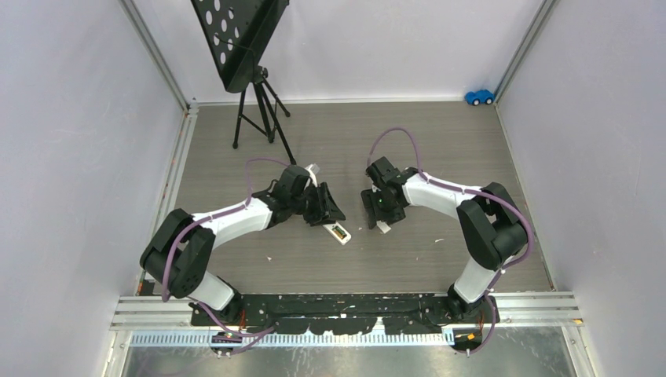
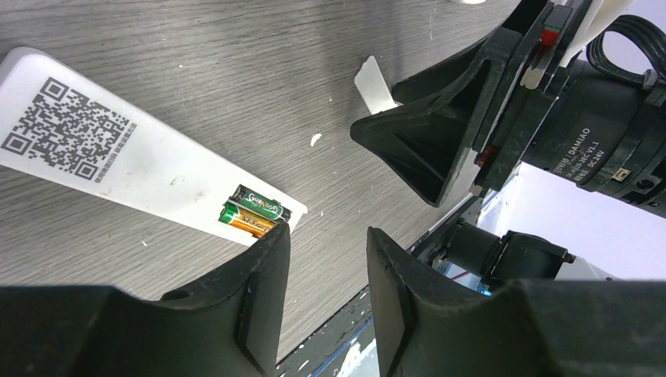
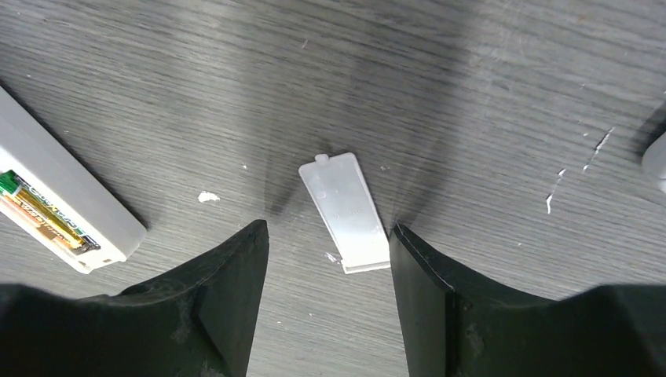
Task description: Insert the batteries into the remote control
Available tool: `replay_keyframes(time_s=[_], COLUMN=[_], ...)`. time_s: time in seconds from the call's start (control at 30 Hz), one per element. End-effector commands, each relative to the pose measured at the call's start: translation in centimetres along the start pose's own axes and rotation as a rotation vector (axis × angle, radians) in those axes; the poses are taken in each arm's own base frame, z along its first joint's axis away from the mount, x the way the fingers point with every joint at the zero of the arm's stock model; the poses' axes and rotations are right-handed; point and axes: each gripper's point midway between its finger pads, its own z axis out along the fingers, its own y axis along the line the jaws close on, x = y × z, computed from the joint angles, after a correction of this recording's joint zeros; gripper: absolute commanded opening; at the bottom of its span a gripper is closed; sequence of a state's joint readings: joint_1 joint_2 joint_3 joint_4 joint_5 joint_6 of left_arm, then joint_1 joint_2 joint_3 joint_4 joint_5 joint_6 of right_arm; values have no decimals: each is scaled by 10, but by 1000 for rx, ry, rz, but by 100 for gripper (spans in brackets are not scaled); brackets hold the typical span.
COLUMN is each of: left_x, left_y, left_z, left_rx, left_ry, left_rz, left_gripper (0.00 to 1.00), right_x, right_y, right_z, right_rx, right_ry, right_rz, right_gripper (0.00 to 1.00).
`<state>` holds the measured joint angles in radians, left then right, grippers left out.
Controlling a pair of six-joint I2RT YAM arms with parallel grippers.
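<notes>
Right hand (image 3: 328,229) hangs low over the bench (image 3: 471,94), fingers spread and empty, straddling the loose battery cover (image 3: 345,212) lying flat between them. Left hand (image 2: 327,234), likewise released, tilts down just beside the remote control (image 2: 149,169), whose open compartment holds both batteries (image 2: 255,210). Loading looks done; only the cover remains off.

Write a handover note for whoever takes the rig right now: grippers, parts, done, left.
Left gripper: open, empty, at the battery end of the remote.
Right gripper: open, fingers either side of the battery cover, not gripping it.
Batteries: two, side by side in the remote's open compartment.
Battery cover: off, lying flat on the table, apart from the remote.
Done: both cells appear seated.
Left: probably pick up the cover and close the compartment.
</notes>
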<state>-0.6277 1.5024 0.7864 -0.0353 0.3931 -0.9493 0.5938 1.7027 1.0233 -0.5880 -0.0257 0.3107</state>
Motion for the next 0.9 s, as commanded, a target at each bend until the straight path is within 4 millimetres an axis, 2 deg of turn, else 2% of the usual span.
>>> replay_keyframes(time_s=[0.0, 0.13, 0.37, 0.53, 0.6, 0.8, 0.87], left_x=[-5, -5, -4, -4, -4, -7, -7], left_y=[-11, -9, -7, -6, -6, -11, -10], left_z=[-7, -7, -7, -7, -7, -5, -5], left_rx=[49, 47, 43, 44, 45, 65, 65], left_ry=[-21, -17, -13, -12, -10, -18, -16], left_rz=[22, 15, 4, 1, 1, 5, 4], left_gripper=[43, 43, 43, 43, 43, 43, 43], right_x=[13, 21, 27, 33, 35, 34, 32], right_y=[9, 7, -12, -4, -1, -6, -7], right_z=[-1, -2, 0, 4, 5, 1, -3], right_rx=[-22, 32, 212, 159, 143, 174, 185], right_ry=[48, 73, 113, 135, 145, 123, 114], right_rz=[39, 33, 45, 52, 57, 83, 93], right_gripper=[62, 62, 60, 44, 42, 59, 61])
